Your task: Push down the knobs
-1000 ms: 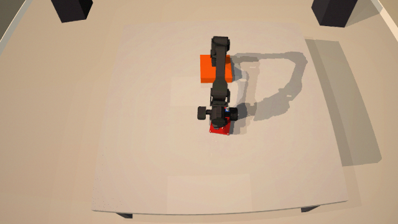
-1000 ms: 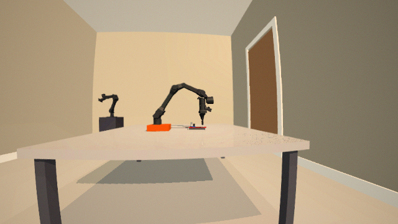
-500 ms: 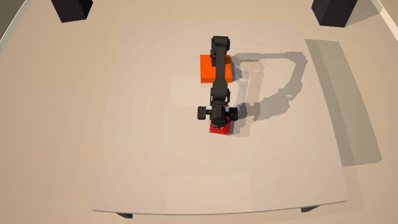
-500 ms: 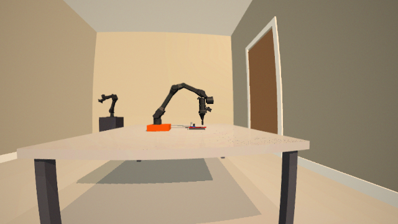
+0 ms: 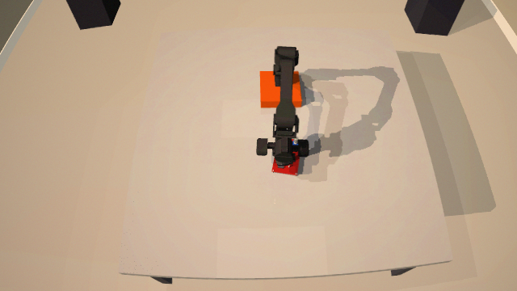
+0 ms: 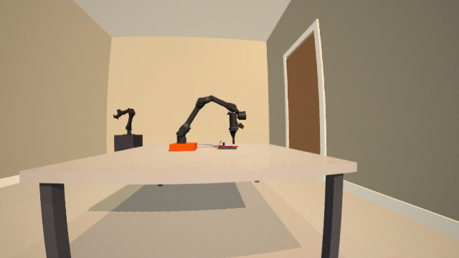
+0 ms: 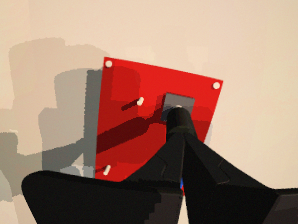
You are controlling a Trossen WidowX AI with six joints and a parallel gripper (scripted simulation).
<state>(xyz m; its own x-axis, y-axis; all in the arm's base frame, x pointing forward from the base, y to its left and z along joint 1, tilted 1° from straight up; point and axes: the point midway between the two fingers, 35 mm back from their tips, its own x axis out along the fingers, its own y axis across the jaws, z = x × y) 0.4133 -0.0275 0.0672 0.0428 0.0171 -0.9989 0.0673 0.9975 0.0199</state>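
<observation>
The red circuit board [image 5: 287,170] [image 6: 234,146] [image 7: 155,82] stands low over the table. My gripper [image 6: 234,142] [image 7: 181,139] is shut and points straight down, its tips just over the board. In the wrist view a dark round piece [image 7: 178,119] lies at the fingertips, over a grey square part [image 7: 187,102]; its lower end merges with the fingers, and I cannot tell if it is a knob. A small blue part [image 5: 295,142] shows beside the wrist, near the board's arm-side end. A small dark upright piece [image 6: 224,144] stands there too. How deep either knob sits is hidden.
Thin white pins [image 7: 140,101] [image 7: 106,170] stand on the board left of the fingers, and white dots [image 7: 108,64] [image 7: 216,85] mark two corners. The orange base block [image 5: 268,89] [image 6: 183,147] lies behind the board. Another arm [image 6: 129,120] stands far back on a pedestal.
</observation>
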